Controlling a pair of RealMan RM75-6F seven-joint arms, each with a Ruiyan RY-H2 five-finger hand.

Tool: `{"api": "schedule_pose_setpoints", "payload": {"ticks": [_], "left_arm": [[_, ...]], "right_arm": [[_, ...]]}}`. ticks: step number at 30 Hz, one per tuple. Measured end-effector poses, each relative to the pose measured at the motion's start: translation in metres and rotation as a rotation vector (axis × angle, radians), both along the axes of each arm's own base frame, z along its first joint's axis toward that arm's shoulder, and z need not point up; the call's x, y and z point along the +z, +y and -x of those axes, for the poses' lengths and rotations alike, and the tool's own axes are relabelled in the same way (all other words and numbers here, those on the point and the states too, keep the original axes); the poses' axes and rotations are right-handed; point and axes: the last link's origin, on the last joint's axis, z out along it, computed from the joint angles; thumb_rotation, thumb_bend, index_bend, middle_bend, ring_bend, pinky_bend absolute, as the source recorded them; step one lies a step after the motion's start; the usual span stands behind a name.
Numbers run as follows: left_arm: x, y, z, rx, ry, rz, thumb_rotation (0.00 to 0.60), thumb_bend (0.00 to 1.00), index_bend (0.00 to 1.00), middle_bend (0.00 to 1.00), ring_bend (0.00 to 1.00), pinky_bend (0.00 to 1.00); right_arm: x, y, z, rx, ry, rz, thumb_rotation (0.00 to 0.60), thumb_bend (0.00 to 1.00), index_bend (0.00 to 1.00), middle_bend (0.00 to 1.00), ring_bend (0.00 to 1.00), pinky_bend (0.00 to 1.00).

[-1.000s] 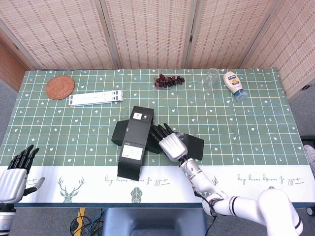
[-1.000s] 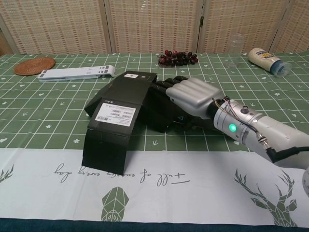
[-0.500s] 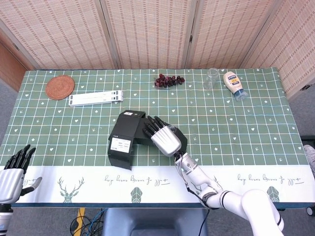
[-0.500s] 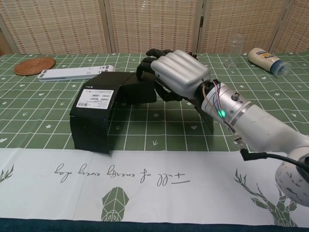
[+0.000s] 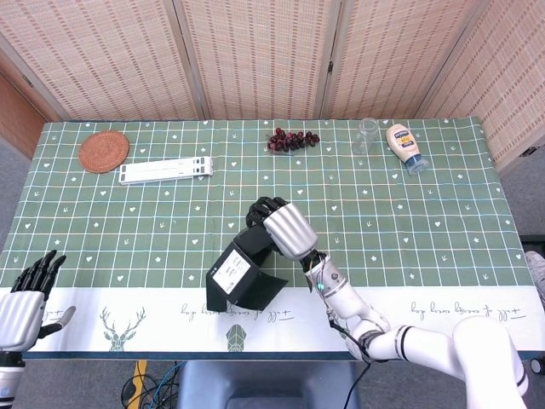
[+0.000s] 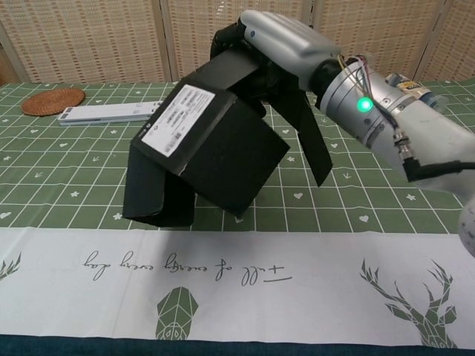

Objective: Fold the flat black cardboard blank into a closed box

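The black cardboard blank [image 5: 243, 274] [image 6: 208, 141] hangs tilted above the table, partly folded into a box shape, with a white label on its upper face. My right hand [image 5: 283, 228] [image 6: 278, 44] grips its upper end, fingers curled over the cardboard; a loose flap [image 6: 312, 130] dangles below the hand. The blank's lower end sits near the white table border. My left hand [image 5: 24, 302] rests at the table's near left corner, fingers spread and holding nothing; only the head view shows it.
At the back lie a round woven coaster [image 5: 104, 151], a white flat bar [image 5: 166, 169], a bunch of dark grapes [image 5: 292, 139], a clear glass [image 5: 366, 135] and a mayonnaise bottle [image 5: 405, 146]. The green tablecloth [image 5: 426, 221] covers the table.
My right hand has lifted the blank off the table and pulled it nearer, tilting it up so the box shape opened. The left hand has barely moved.
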Motion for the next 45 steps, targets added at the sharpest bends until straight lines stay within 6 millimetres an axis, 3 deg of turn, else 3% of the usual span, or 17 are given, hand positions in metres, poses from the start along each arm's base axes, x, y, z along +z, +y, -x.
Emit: {"api": "schedule_pose_setpoints", "payload": {"ticks": [10,16,28,39,42,45], "left_arm": [[-0.005,0.002,0.001,0.002,-0.004,0.012,0.6,0.25,0.0,0.0,0.07,0.13],[-0.009,0.005,0.001,-0.004,-0.01,0.025,0.6,0.25,0.0,0.0,0.06,0.13],[-0.011,0.002,0.002,0.008,-0.018,0.028,0.6,0.25,0.0,0.0,0.06,0.13],[-0.015,0.004,0.0,0.001,-0.021,0.048,0.6,0.25,0.0,0.0,0.06,0.13],[-0.015,0.005,-0.001,-0.002,-0.019,0.051,0.6,0.25,0.0,0.0,0.06,0.13],[-0.014,0.006,-0.003,-0.006,-0.02,0.053,0.6,0.25,0.0,0.0,0.06,0.13]], "right_arm": [[0.037,-0.008,0.023,-0.332,-0.158,-0.348,0.6,0.82,0.48,0.39,0.33,0.48],[0.047,-0.007,0.037,-0.514,-0.211,-0.549,0.6,0.82,0.48,0.38,0.33,0.48],[0.044,-0.002,0.037,-0.768,-0.26,-0.912,0.6,0.82,0.37,0.28,0.26,0.48],[0.029,-0.009,0.049,-0.854,-0.228,-0.922,0.6,0.82,0.26,0.22,0.21,0.48],[0.024,-0.01,0.048,-0.866,-0.233,-0.934,0.6,0.75,0.18,0.18,0.18,0.46],[0.02,-0.014,0.048,-0.858,-0.225,-0.928,0.6,0.52,0.08,0.13,0.14,0.37]]}}
